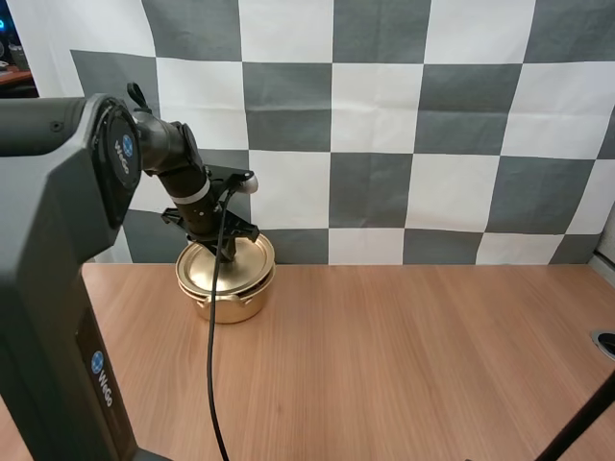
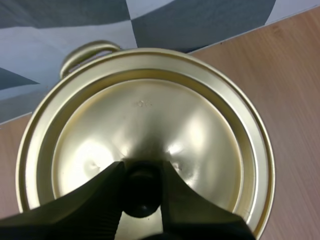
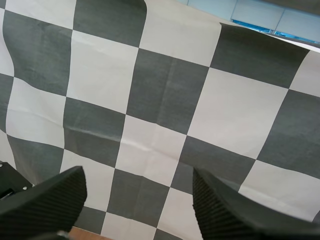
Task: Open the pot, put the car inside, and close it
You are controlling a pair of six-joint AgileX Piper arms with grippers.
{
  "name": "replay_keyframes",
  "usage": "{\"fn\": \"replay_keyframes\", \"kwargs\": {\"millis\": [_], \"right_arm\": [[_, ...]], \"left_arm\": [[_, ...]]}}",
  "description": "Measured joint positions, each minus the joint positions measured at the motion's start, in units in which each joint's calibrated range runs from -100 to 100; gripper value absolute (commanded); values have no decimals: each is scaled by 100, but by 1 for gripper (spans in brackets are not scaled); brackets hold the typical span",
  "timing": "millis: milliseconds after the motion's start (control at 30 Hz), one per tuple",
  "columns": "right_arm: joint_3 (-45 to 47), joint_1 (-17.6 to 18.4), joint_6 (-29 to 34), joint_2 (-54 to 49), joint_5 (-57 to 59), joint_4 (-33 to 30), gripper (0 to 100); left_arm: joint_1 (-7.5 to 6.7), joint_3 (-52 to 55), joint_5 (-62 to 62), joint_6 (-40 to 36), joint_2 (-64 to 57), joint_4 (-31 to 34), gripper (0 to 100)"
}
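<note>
A golden pot (image 1: 226, 288) stands at the back left of the wooden table with its golden lid (image 1: 231, 263) on it. My left gripper (image 1: 227, 252) reaches down onto the lid's middle. In the left wrist view the two black fingers (image 2: 100, 200) pinch the lid's dark knob (image 2: 141, 192) between them, over the shiny lid (image 2: 150, 115). One pot handle (image 2: 90, 52) sticks out at the far side. My right gripper (image 3: 137, 200) is raised off the table and open, its ribbed fingers wide apart with nothing between them.
The wooden table (image 1: 404, 355) stretches bare to the right of the pot. A dark round fitting (image 1: 605, 342) sits at the table's right edge.
</note>
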Motion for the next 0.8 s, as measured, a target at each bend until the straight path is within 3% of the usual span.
{"fn": "replay_keyframes", "kwargs": {"millis": [733, 800], "right_arm": [[0, 0, 0, 0, 0, 0, 100], [0, 0, 0, 0, 0, 0, 100]], "left_arm": [[0, 0, 173, 0, 145, 0, 0], [0, 0, 188, -11, 145, 0, 4]]}}
